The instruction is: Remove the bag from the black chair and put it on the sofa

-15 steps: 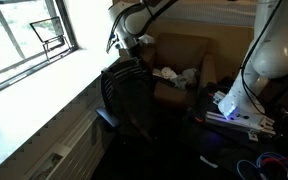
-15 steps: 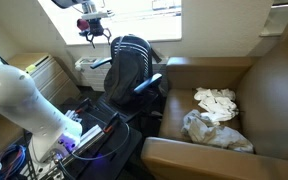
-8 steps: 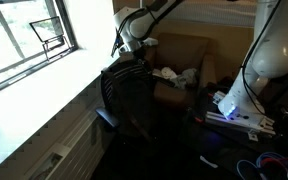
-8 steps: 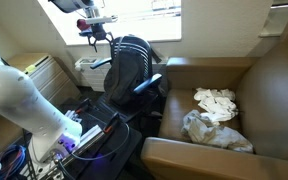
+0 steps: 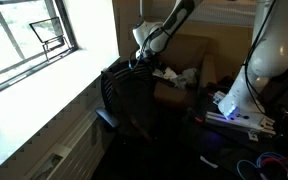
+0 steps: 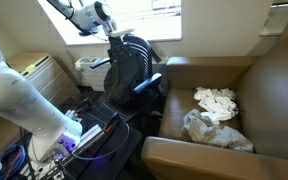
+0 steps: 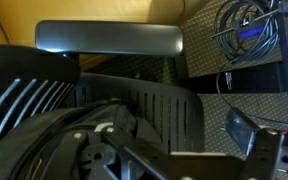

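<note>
Bag sits on black chair, well apart from sofa. Gripper is at the bag's top edge. Can't tell how far it's open or whether it has hold.

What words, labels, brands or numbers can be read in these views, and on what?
None can be read.
No lettering shows on the black chair, the sofa or the white arm.
Any marking on the lit base is too blurred to tell.
</note>
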`<state>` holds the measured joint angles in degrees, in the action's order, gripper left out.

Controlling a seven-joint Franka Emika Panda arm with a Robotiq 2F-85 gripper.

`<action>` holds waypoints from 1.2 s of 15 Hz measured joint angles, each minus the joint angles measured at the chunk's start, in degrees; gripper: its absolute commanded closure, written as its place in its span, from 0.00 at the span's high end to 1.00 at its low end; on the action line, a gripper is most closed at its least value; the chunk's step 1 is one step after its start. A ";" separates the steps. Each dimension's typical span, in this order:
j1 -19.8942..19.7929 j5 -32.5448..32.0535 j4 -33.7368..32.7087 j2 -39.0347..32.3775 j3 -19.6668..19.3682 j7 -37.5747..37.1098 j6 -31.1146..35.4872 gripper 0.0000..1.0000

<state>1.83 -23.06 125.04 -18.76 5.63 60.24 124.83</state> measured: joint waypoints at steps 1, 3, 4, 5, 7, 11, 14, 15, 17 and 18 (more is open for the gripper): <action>-0.63 -0.20 0.10 0.01 -0.16 0.96 0.24 1.00; -0.44 -0.17 0.09 0.01 -0.06 1.18 0.27 1.00; -0.42 -0.92 0.16 0.07 -0.23 1.23 0.37 1.00; -0.51 -3.34 0.50 0.25 -0.69 2.80 0.99 1.00; -1.34 -8.84 1.22 0.44 -2.86 7.75 3.16 1.00; -4.20 -25.18 -0.01 0.59 -9.63 12.91 5.46 1.00; -7.13 -28.09 -0.84 0.69 -11.09 12.38 13.98 1.00; -7.93 -25.96 -0.59 0.69 -10.56 13.88 16.38 1.00; -9.02 -19.40 0.16 0.71 -8.58 20.50 18.55 1.00; -9.30 -15.75 0.47 0.83 -7.49 24.76 18.63 1.00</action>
<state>-7.47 -38.81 125.51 -17.94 -1.86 85.00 143.46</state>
